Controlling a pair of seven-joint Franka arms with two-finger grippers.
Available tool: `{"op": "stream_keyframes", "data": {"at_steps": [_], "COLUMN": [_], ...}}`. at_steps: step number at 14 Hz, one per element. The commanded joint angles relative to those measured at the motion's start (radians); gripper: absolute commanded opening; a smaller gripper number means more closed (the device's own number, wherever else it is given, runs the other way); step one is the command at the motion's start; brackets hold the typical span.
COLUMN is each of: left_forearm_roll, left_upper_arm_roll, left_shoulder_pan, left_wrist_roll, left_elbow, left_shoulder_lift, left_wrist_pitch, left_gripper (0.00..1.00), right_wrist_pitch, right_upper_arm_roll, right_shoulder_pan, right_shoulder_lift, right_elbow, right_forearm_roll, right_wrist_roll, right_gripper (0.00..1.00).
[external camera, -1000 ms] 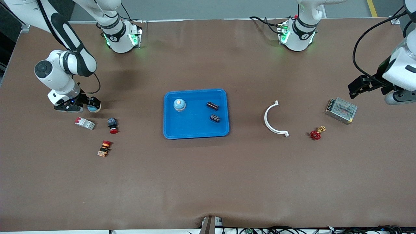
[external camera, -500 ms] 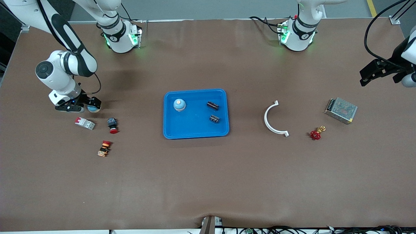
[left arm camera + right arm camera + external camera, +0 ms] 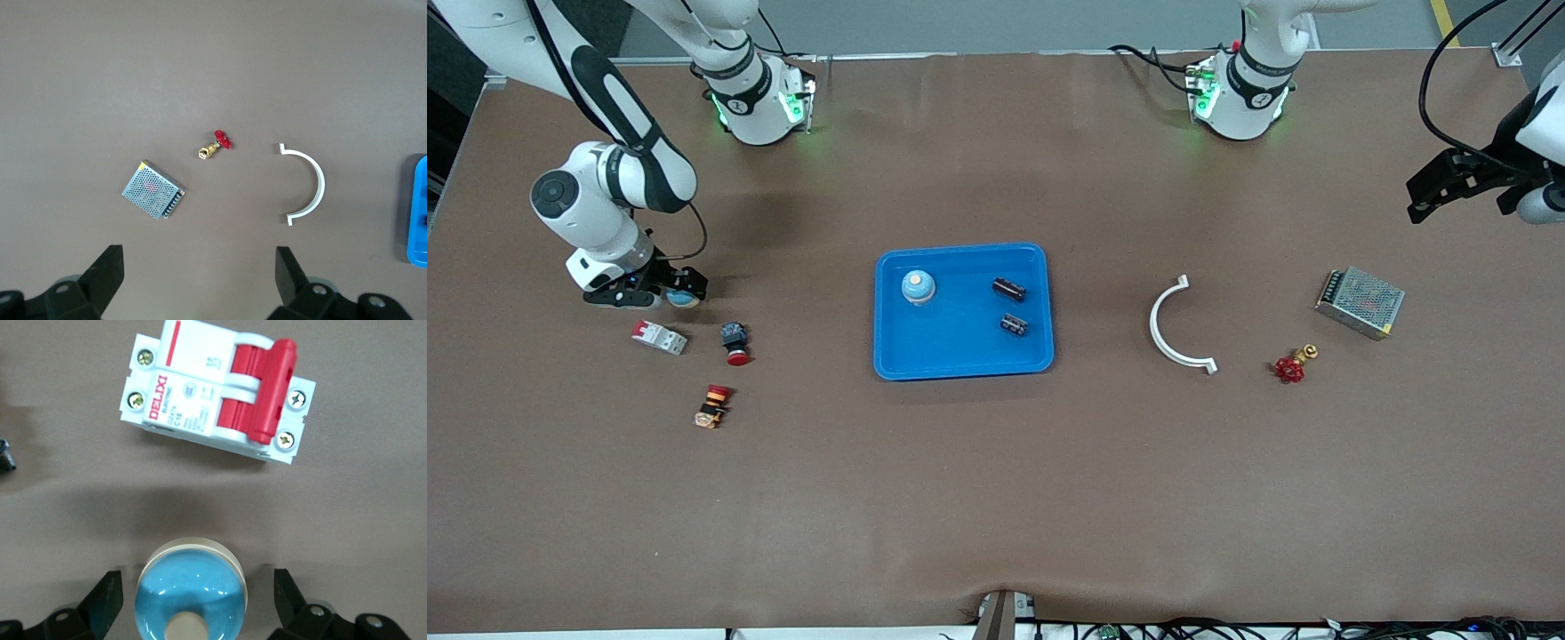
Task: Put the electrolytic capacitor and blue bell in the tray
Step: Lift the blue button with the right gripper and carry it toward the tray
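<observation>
Right wrist view tells the story best: the right gripper (image 3: 193, 600) is spread wide with a blue bell (image 3: 191, 590) sitting between its fingers, so it looks lined up for a pinch that hasn't happened yet. No squeeze so far, with a gap on both sides of the dome. A white and red circuit breaker (image 3: 217, 400) lies just beside the bell.

Over in the front view, the tray (image 3: 960, 356) sits mid-table and already holds another blue bell (image 3: 918, 287) plus two electrolytic capacitors (image 3: 1008, 288), so I'd guess this bell at the right arm's end is the last one to go in.

The left gripper (image 3: 1449, 185) hangs open and empty over bare table at the left arm's end, waiting. Below its wrist camera: a mesh power supply (image 3: 154, 190), a red-handled valve (image 3: 216, 144) and a white curved bracket (image 3: 305, 185).

Compared with a second ago, the left arm has pulled up and away from the power supply, while the right gripper only nudged slightly around the bell.
</observation>
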Motion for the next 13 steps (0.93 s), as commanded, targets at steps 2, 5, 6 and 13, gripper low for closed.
{"op": "stream_keyframes", "data": {"at_steps": [2, 5, 6, 13], "left_forearm_roll": [-0.019, -0.04, -0.04, -0.042], "left_upper_arm_roll": [0.007, 0.006, 0.006, 0.006], "left_shoulder_pan": [-0.011, -0.014, -0.011, -0.012], "left_wrist_roll": [0.018, 0.018, 0.02, 0.017], "left_elbow": [-0.024, -0.026, -0.026, -0.046], "left_shoulder_lift": [-0.027, -0.02, -0.02, -0.012], "left_wrist_pitch": [0.016, 0.02, 0.02, 0.015], "left_gripper": [1.0, 1.0, 1.0, 1.0], "right_wrist_pitch": [0.008, 0.008, 0.007, -0.16], "right_upper_arm_roll": [0.016, 0.016, 0.016, 0.028], "right_shoulder_pan": [-0.023, -0.024, -0.024, -0.003], "right_shoulder_lift": [0.002, 0.002, 0.0, -0.059], "right_elbow": [0.002, 0.002, 0.002, 0.033], "right_forearm_roll": [-0.015, -0.015, -0.015, -0.005], "right_wrist_roll": [0.007, 0.012, 0.012, 0.054], "right_gripper": [0.25, 0.0, 0.0, 0.0]}}
